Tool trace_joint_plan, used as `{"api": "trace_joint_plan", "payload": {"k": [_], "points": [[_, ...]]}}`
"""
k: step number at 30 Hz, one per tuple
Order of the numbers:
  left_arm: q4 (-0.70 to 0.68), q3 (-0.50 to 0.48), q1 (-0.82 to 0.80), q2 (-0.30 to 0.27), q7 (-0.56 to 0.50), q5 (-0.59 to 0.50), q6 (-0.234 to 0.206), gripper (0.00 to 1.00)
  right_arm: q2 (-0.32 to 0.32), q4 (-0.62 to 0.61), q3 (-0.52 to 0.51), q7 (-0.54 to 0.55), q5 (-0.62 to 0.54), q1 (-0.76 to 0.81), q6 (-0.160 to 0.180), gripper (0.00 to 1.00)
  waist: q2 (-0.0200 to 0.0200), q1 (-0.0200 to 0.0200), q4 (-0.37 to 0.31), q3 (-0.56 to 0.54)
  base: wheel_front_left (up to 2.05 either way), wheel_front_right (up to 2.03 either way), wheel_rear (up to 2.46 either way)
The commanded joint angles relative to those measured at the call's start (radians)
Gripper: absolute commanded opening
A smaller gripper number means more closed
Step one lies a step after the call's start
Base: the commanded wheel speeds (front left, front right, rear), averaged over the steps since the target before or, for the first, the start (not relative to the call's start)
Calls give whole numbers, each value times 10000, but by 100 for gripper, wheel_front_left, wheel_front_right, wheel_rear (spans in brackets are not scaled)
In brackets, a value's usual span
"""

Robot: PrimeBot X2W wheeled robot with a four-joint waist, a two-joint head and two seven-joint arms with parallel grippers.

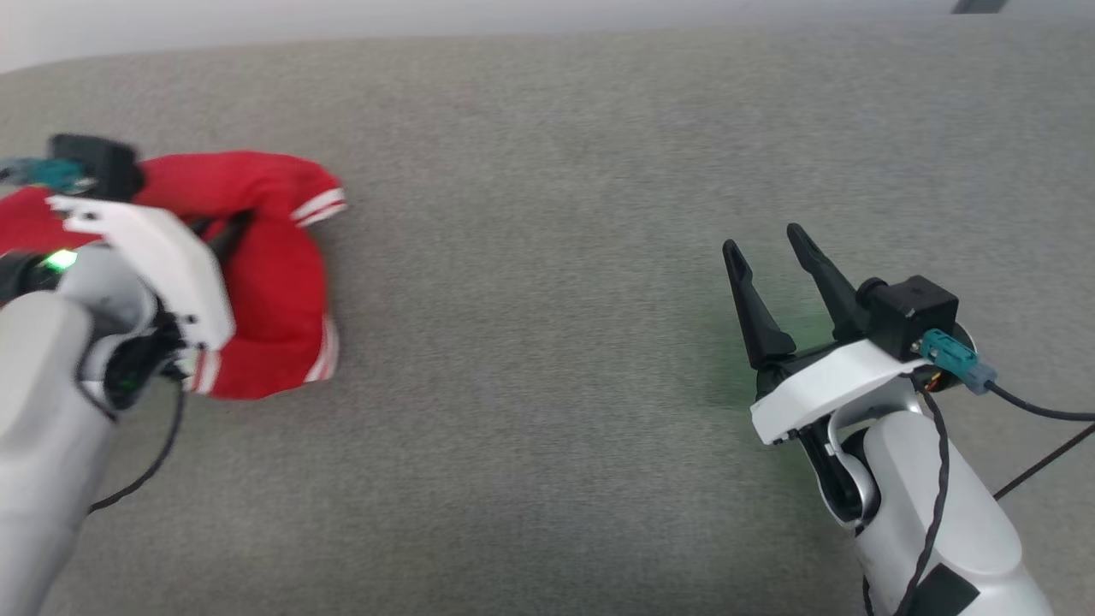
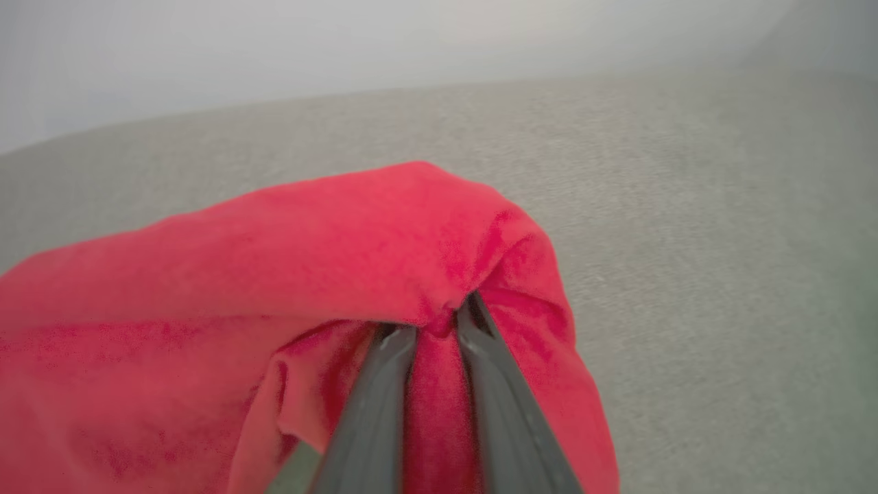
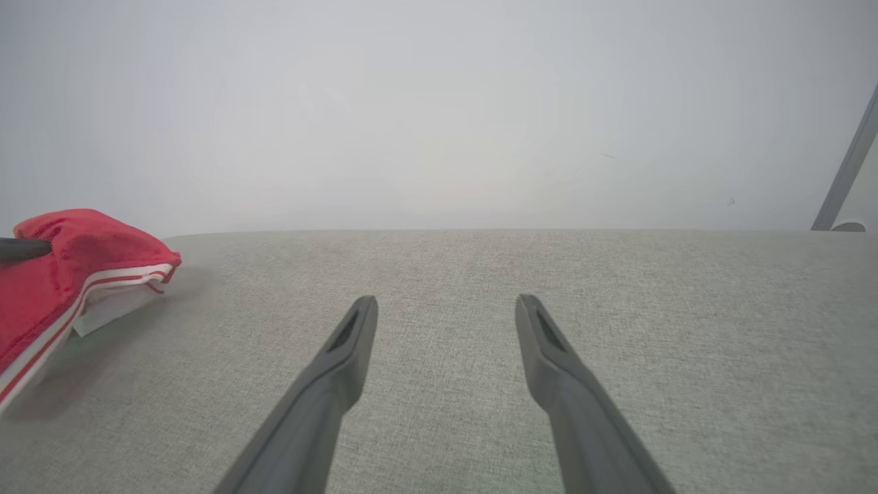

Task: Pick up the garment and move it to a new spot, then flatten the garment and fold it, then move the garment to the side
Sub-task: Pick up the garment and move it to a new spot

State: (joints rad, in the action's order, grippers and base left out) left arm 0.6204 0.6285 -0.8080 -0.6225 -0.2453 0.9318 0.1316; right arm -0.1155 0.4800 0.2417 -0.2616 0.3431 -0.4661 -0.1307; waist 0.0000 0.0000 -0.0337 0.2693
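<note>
The left gripper (image 2: 439, 321) is pinching a fold of the garment (image 2: 274, 254), which is bunching around its 2 fingers; the right gripper (image 1: 768, 244) is standing open, well apart, over the grey surface (image 1: 547, 428).

left gripper (image 2: 442, 317) pinched, right gripper (image 3: 446, 302) jaws spread

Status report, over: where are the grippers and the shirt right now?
Left gripper pinched on a fold of the garment. Right gripper open, empty, over the grey surface. Garment bunched, not flattened. Nothing seen in the way.
</note>
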Motion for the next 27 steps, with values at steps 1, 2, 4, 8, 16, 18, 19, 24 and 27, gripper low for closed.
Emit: {"api": "trace_joint_plan", "payload": {"k": [1,2,4,8,16,18,19,24,27], "points": [[-413,319,-258,46,128,26,-26,0,46,-52,-74,-44,97,141,-1,100,0,0,-228,-131,0,0,0],[-746,581,-364,53,145,103,-26,0,69,-78,-117,-44,117,182,-1,100,0,0,-331,-147,0,0,0],[-1094,828,-472,29,173,141,-26,0,105,-98,-167,-44,134,230,-2,100,0,0,-447,-155,0,0,0],[-2392,1797,-983,92,80,471,-26,0,243,-214,-404,-44,233,319,-1,100,0,0,-1035,-51,0,0,0],[-3020,3561,-3152,1241,195,560,-25,0,536,-450,-951,-44,527,366,-1,100,0,0,-2234,706,0,0,0],[-2832,3942,-3643,1643,487,689,-25,0,582,-483,-1001,-44,600,306,-1,100,0,0,-2500,916,0,0,0],[-2722,4158,-3859,1773,629,731,-25,0,606,-511,-1003,-44,634,270,-2,100,0,0,-2636,1014,0,0,0],[-2331,5770,-4320,1540,559,1304,-27,0,644,-644,-973,-44,987,131,-1,100,0,0,-3318,1354,0,0,0],[-2191,6322,-4193,926,171,1624,-27,0,646,-700,-965,-44,1313,231,-2,100,0,0,-3563,1431,0,0,0]]}}
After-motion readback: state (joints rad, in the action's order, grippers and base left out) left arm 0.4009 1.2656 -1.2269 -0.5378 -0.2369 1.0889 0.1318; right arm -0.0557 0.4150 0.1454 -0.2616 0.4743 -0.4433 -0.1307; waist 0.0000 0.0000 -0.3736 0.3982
